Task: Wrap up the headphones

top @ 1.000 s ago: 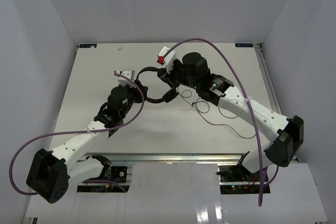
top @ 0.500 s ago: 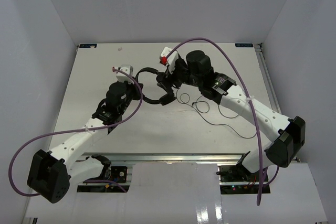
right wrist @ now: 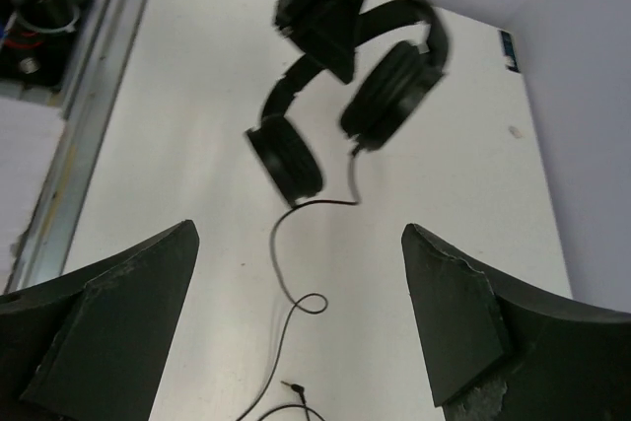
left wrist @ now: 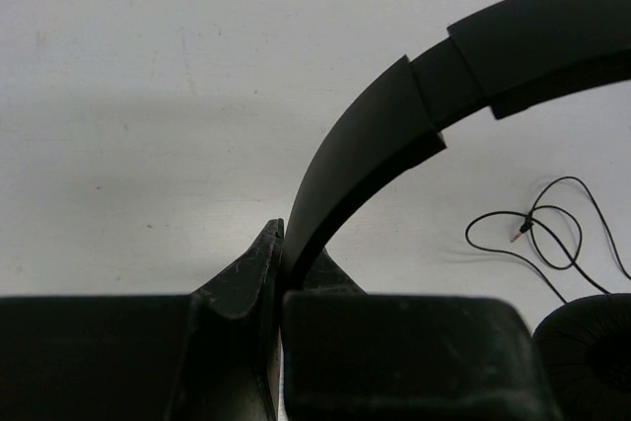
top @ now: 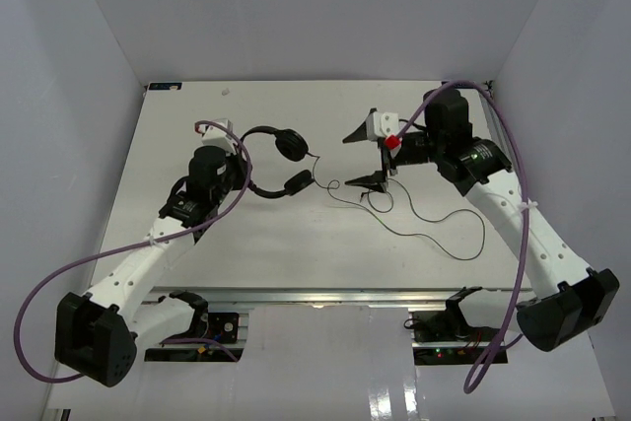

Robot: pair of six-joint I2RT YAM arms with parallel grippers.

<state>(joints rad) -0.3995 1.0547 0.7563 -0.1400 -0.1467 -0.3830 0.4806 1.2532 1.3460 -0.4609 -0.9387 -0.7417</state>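
A white table (top: 296, 253) was enclosed on three sides by plain, pale lavender-grey panels: a left wall (top: 69, 96), a back wall (top: 315, 7) and a right wall (top: 577, 96). Small blue labels (top: 163, 87) were fixed at the two far corners, and a faint smudge (top: 226, 92) was noted near the far left edge. A metal rail (top: 315, 295) was run along the near edge, and a glossy white ledge (top: 325, 382), streaked with reflected light, was seen in front of it. The scene was evenly lit, and only soft shadows were cast on the lightly scuffed tabletop.
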